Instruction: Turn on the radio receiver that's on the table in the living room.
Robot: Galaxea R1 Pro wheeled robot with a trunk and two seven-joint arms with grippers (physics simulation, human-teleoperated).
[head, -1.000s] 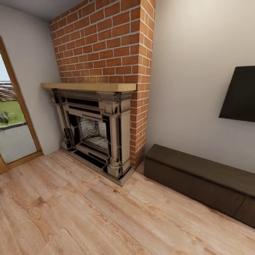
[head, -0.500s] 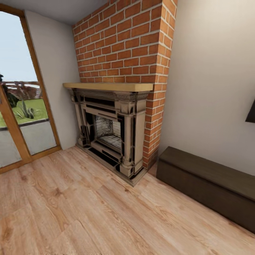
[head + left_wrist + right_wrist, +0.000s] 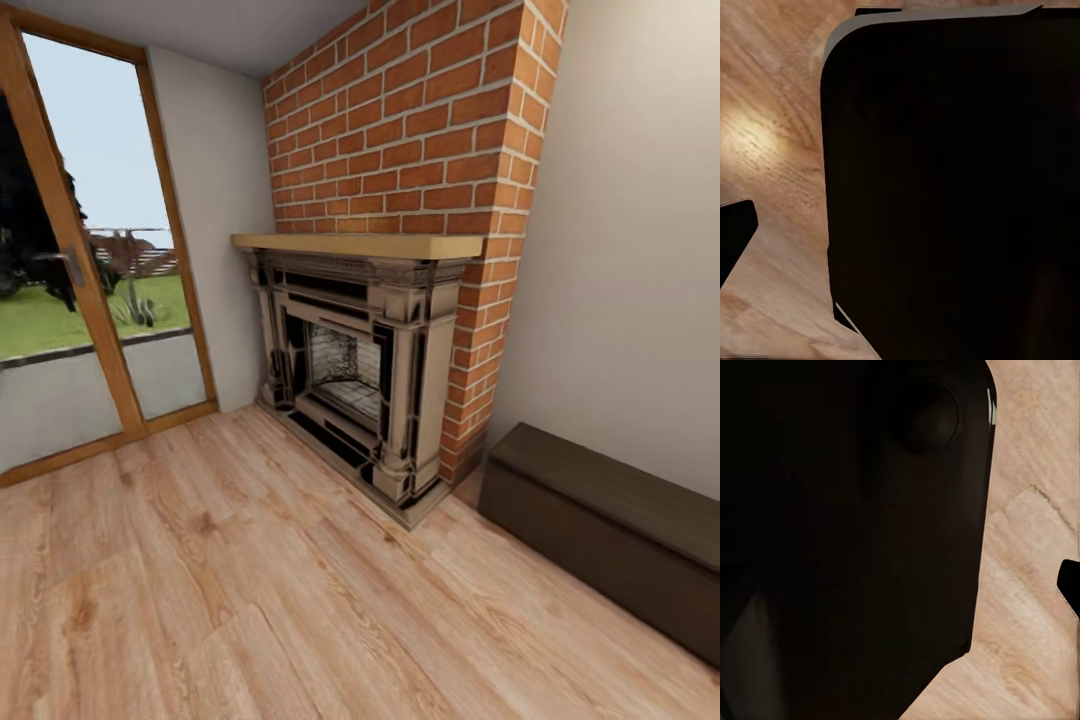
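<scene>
The radio receiver and the grey table are out of view. I am in a room with a light wood plank floor (image 3: 250,600), facing a brick fireplace (image 3: 350,370). In the left wrist view a large black part of the robot (image 3: 945,187) hangs over the floor, with a dark tip (image 3: 735,232) at the picture's edge. The right wrist view shows a similar black bulk (image 3: 847,525) and a small dark tip (image 3: 1069,585) over the planks. Neither wrist view lets me tell how the jaws stand.
A red brick chimney (image 3: 420,130) rises above the wooden mantel (image 3: 350,245). A long dark-brown low cabinet (image 3: 600,520) runs along the beige wall at the right. A wood-framed glass door (image 3: 90,300) at the left looks onto a lawn.
The head camera has swung left: the fireplace and cabinet slid right in the picture, the dark wall screen left the frame, and more of the glass door came into view.
</scene>
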